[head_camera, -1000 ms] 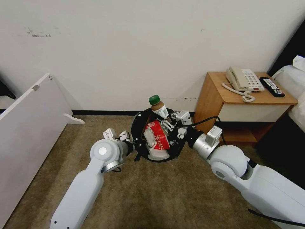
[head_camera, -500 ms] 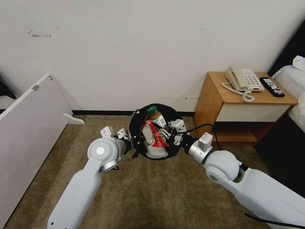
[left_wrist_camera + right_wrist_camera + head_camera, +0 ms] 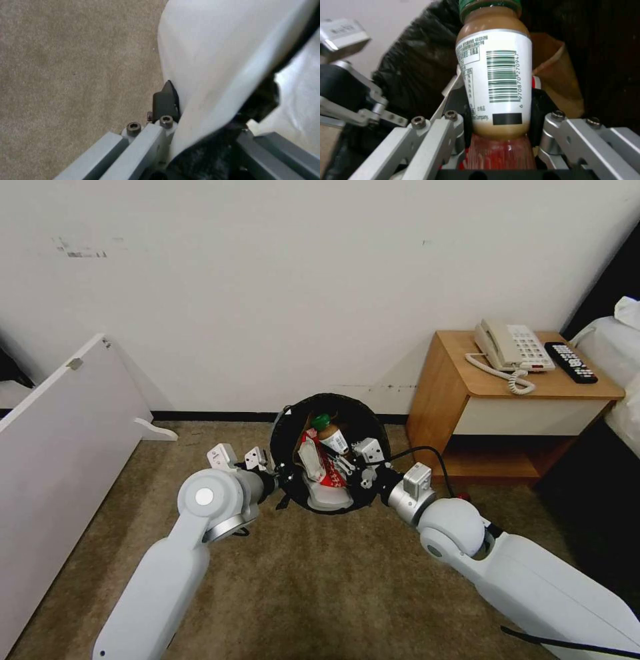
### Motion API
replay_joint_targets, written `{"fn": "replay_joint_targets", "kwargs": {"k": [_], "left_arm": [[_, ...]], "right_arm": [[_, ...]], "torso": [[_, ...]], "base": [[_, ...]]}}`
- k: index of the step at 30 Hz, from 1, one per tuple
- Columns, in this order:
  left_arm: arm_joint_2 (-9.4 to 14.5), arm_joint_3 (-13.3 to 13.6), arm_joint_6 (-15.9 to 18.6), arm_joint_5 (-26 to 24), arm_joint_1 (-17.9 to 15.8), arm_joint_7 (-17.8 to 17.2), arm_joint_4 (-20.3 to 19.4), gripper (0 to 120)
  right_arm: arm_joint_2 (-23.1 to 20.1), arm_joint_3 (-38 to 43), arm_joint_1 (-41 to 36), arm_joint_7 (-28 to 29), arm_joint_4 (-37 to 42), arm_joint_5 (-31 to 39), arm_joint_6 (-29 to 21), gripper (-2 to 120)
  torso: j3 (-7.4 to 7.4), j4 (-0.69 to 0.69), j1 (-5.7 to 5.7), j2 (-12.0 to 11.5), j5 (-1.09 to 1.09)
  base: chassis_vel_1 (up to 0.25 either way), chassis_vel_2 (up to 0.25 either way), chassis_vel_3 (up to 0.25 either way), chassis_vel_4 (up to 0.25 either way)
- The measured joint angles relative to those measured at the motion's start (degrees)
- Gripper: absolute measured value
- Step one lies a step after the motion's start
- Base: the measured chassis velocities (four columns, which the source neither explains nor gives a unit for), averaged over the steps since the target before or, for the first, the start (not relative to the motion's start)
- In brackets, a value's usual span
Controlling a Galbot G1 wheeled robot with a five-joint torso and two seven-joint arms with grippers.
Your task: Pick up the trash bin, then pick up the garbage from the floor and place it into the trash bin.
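Gripping a small plastic bottle near its base, the right gripper reaches into the mouth of the trash bin. Its fingers press on both sides of the bottle, which holds brown liquid and carries a white barcoded label and a green cap; seen from the head camera the bottle sits inside the bin's opening, cap pointing toward eleven o'clock. Behind it in the right wrist view lies a brown paper bag.

The left gripper is clamped on the bin's rim at about eight o'clock of the opening. Up close, one dark finger pad lies flat against the bin's white outer wall, and the crinkled black bag liner is bunched at the pinch.

The bin is held tilted between the two arms, mouth facing the camera. Inside it, a red-white packet stands beside the bottle at its seven o'clock, and a white slipper rests at six o'clock of the opening.

Below all this spreads beige carpet. At three o'clock from the bin stands a wooden nightstand carrying a cream phone and a black remote. A white panel leans at nine o'clock, with the pale wall behind.
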Motion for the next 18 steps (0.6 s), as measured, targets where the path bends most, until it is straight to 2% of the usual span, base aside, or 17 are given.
{"fn": "replay_joint_targets", "kwargs": {"k": [12, 14, 17, 18], "left_arm": [[-0.24, 0.02, -0.02, -0.53, 0.71, -0.02, -1.04, 0], [-0.25, 0.0, -0.04, -0.52, 0.91, -0.02, -1.14, 0], [-0.25, -0.02, -0.04, -0.52, 0.95, 0.0, -1.15, 0], [-0.25, -0.11, -0.04, -0.49, 0.97, 0.06, -1.15, 0]], "right_arm": [[1.15, -0.22, 0.12, 0.67, -1.82, -1.12, 0.12, 29], [1.44, -0.23, 0.22, 0.97, -2.15, -1.3, 0.08, 39], [1.52, -0.23, 0.33, 1.04, -2.22, -1.31, 0.06, 44], [1.64, -0.23, 0.55, 1.09, -2.25, -1.32, 0.05, 50]], "torso": [[0.0, 0.0, 0.0, 0.0, 0.0], [0.0, 0.0, 0.0, 0.0, 0.0], [0.0, 0.0, 0.0, 0.0, 0.0], [0.0, 0.0, 0.0, 0.0, 0.0]], "base": [[0.0, 0.0, 0.0, 0.0], [0.0, 0.0, 0.0, 0.0], [0.0, 0.0, 0.0, 0.0], [0.0, 0.0, 0.0, 0.0]]}}
